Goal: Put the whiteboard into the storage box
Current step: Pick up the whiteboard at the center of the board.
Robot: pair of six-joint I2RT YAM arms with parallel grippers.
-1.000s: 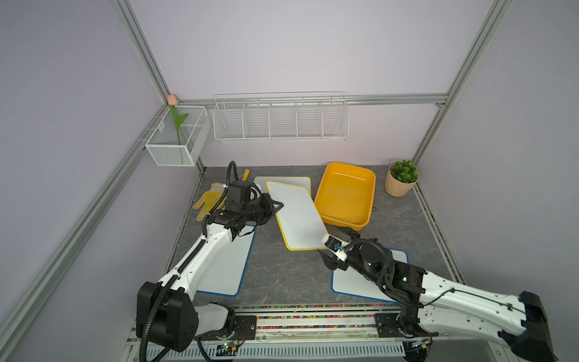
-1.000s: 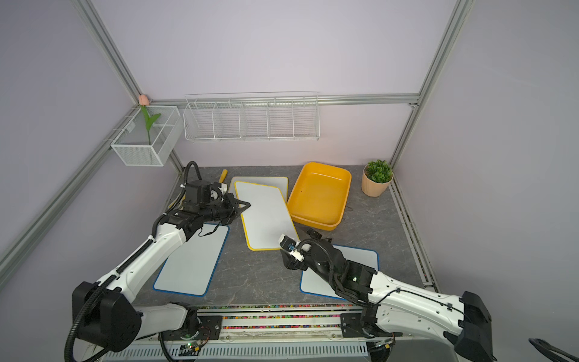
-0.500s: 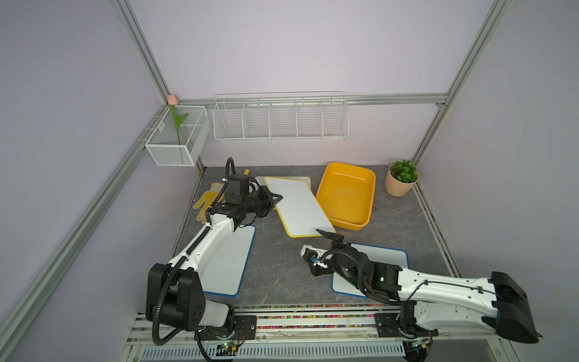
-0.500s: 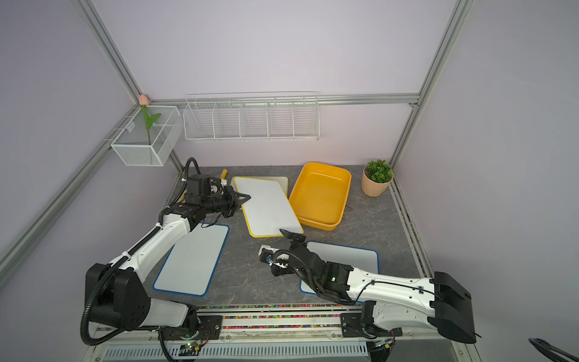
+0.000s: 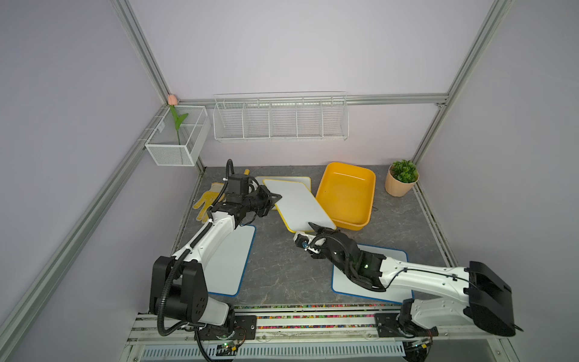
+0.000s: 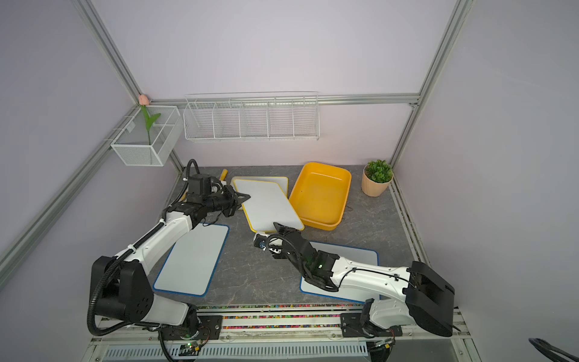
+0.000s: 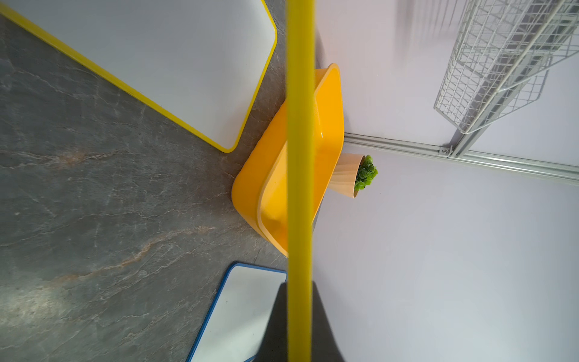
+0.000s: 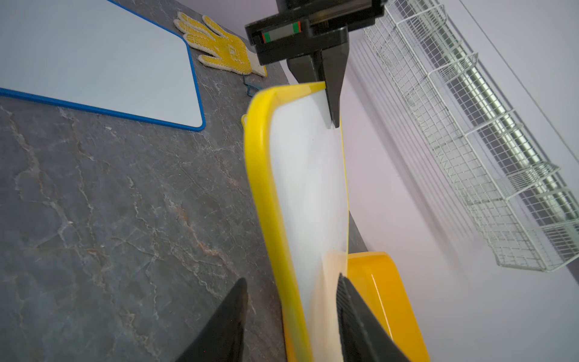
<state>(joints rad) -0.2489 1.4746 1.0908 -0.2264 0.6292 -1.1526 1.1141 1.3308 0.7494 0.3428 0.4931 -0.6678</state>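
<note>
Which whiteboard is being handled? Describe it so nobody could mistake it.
Find the orange box at the table's back. Beside it, the left gripper pinches a yellow-framed whiteboard, raised off the table. The other yellow board lies flat behind it; the blue boards lie nearer the arm bases.

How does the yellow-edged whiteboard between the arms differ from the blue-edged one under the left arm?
The yellow-edged whiteboard is held off the table, the left gripper shut on its far end; the blue-edged whiteboard lies flat, ungripped. Rims differ: yellow against blue. Both are white, round-cornered, similar in size.
</note>
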